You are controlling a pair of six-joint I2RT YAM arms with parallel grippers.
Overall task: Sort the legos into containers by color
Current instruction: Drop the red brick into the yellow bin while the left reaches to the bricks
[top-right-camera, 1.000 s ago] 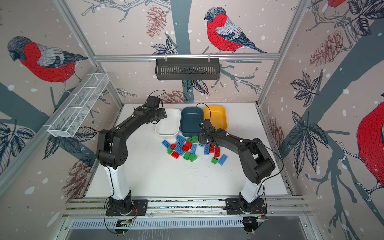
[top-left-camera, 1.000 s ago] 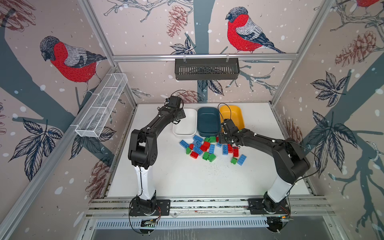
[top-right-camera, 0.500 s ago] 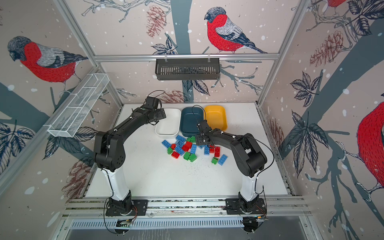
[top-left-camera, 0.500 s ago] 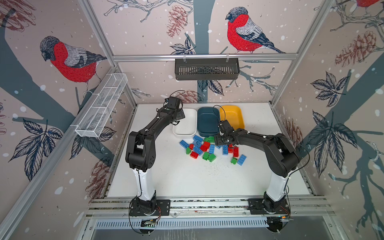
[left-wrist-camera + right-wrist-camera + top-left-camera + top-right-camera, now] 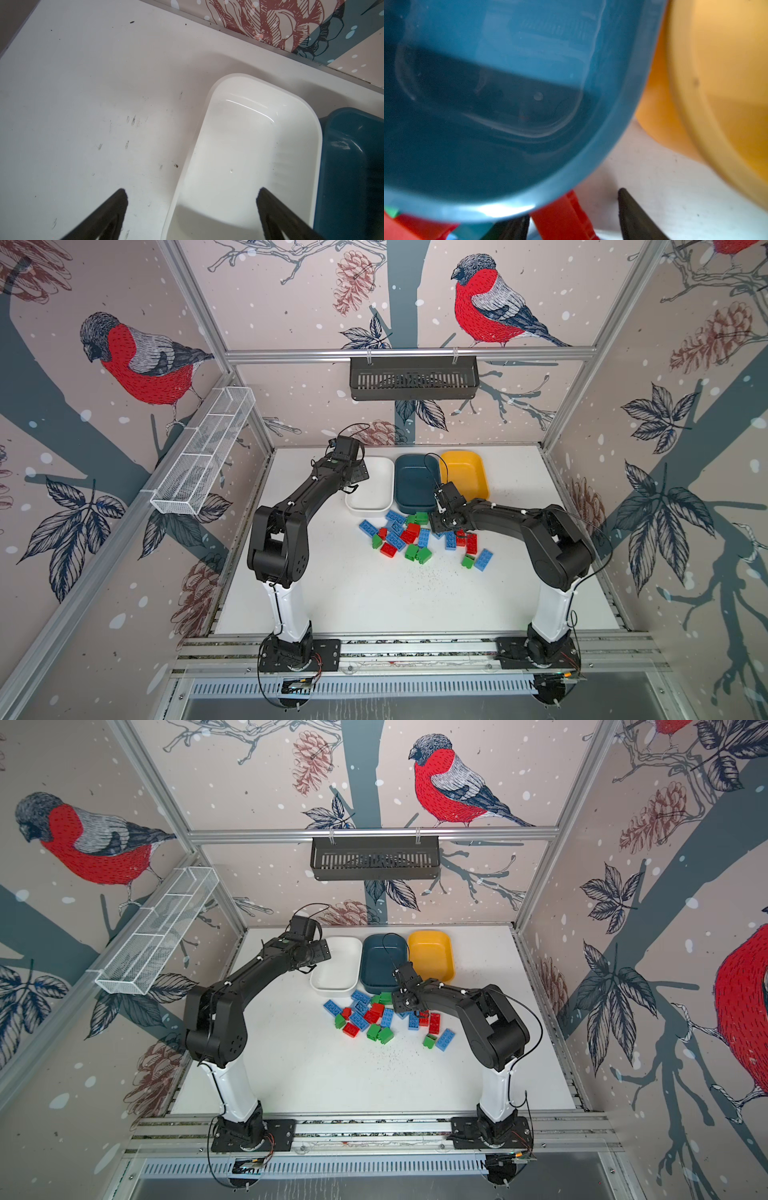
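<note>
On the table (image 5: 374, 597), at the pile's edge beside the blue tub (image 5: 415, 485): the right gripper (image 5: 574, 205), having dropped to the bricks (image 5: 411, 537), is narrowing its fingers (image 5: 637, 220) around a red brick (image 5: 560, 216). A gap is still showing, so nothing is being held yet and the first pick is only starting. The left gripper (image 5: 192, 191) is hovering spread and empty over the white tub (image 5: 249, 124). Tubs: three, counting the yellow tub (image 5: 465, 472), all empty. Bricks, overlapping: roughly six red, six green, seven blue.

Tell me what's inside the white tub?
Nothing that I can see: the white tub has a bare floor. The left gripper is open above its near end, and one finger hides a small corner.
</note>
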